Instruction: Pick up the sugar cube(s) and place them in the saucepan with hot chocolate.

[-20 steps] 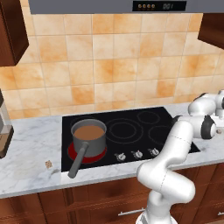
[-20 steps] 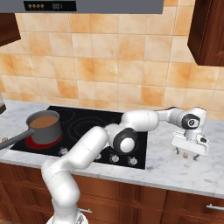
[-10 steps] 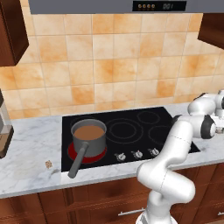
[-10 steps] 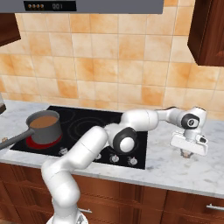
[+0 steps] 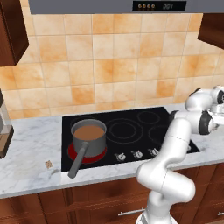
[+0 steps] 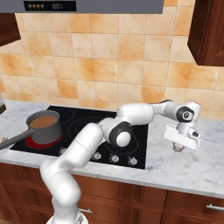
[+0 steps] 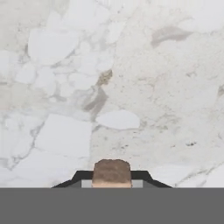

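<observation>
Pinching sugar cube above marble counter

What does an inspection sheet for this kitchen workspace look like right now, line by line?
Surface: marble counter with black cooktop; one burner glows red.
Job's things: saucepan of hot chocolate on the glowing burner; held sugar cube between the tool's tips; second sugar cube on the counter left of the cooktop.
Clutter: coffee machine at the left edge.
Grippers: tool low over the counter right of the cooktop, shut on the cube.
Cables: nothing seen.
Surroundings: tiled wall, hood, wooden cabinets.
</observation>
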